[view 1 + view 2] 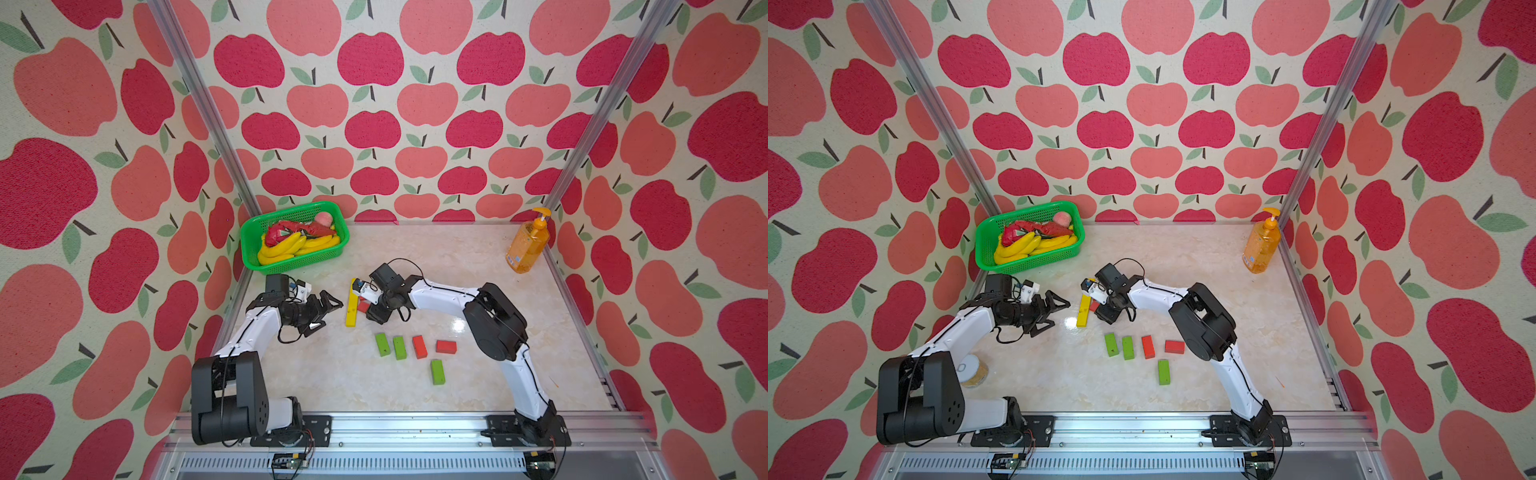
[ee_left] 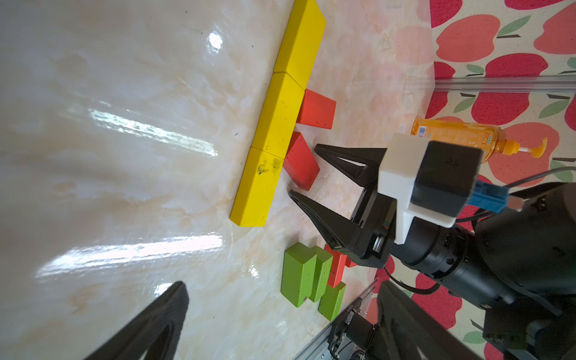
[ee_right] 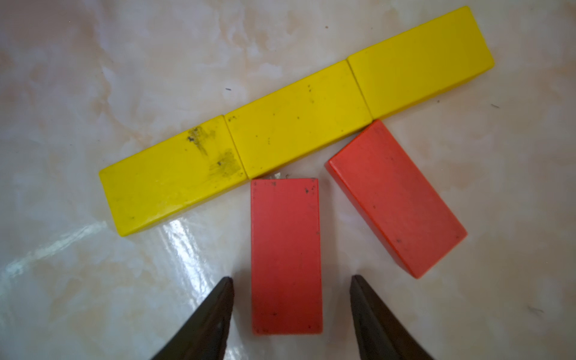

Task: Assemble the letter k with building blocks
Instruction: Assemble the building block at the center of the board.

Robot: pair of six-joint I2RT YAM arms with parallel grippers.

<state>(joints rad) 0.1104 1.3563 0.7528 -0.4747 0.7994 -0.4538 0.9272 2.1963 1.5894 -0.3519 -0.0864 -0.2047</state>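
Letter k (image 3: 311, 149), partly laid on a pale marbled tabletop (image 1: 457, 266): a straight yellow bar of three matte rectangular bricks (image 3: 296, 121), with two red-orange matte rectangular bricks met against one long edge. The upright red brick (image 3: 286, 255) is butted at the bar's middle; the slanted red brick (image 3: 396, 199) touches by a corner. Bare tabletop is seen along the bar's opposite edge. The black right gripper (image 3: 291, 278) is angled down, its jaws parted clear of the upright red brick, nothing grasped. The black left gripper (image 1: 332, 316) is held raised beside the bar's bare edge, spread wide, empty. A spare green brick (image 1: 382, 344) lies off the bar's near end.
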